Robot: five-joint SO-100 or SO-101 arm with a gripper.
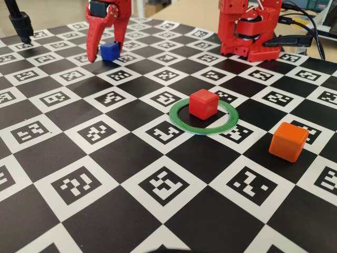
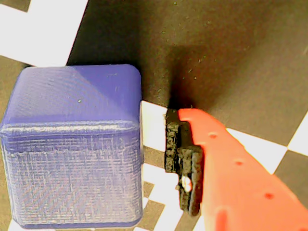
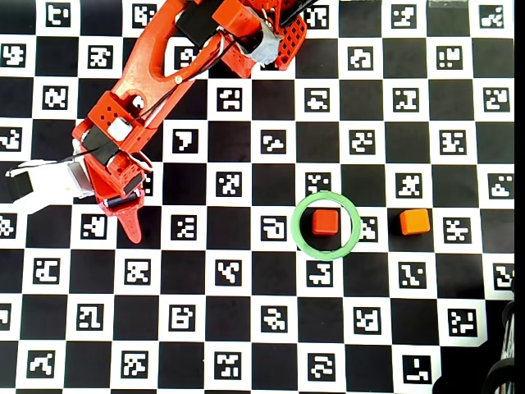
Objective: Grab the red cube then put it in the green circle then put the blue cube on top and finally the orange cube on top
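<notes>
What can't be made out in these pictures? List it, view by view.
Overhead view: the blue cube is hidden under the arm.
Wrist view: only one finger of the gripper shows; the other is cut off by the picture's edge.
Fixed view: the red cube hides part of the far rim of the green circle.
</notes>
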